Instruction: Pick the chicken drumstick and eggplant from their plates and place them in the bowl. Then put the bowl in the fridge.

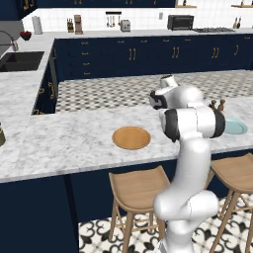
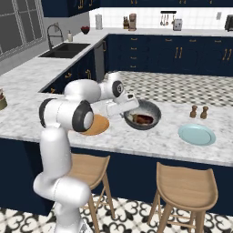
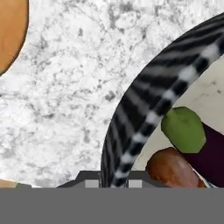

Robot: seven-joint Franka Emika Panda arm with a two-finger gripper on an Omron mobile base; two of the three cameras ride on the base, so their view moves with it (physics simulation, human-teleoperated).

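- We see the marble tabletop (image 2: 150, 141) spread beneath and all around the hand, carrying every item noted here.
- The bowl (image 2: 153, 110), dark grey with a pale inside, sits on the tabletop right at the hand; in the hand view its striped rim (image 3: 144, 105) runs up from between the fingertips, so the hand is closed onto that rim.
- The hand (image 2: 129, 114) reaches in from the bowl's near-left side, fingers pinched together on the rim's edge.
- The orange-brown wooden plate (image 1: 131, 137) lies just beside the hand on the side away from the bowl, and is bare.
- The pale blue plate (image 2: 196, 134) lies well beyond the bowl from the hand, also bare.
- The eggplant (image 3: 212, 153), dark purple with a green cap, lies inside the bowl, just past the gripped rim.
- The chicken drumstick (image 3: 171, 168), reddish-brown, lies inside the bowl touching the eggplant, nearer the fingertips.
- Two small shakers (image 2: 199, 111) stand beyond the blue plate, far from the hand.
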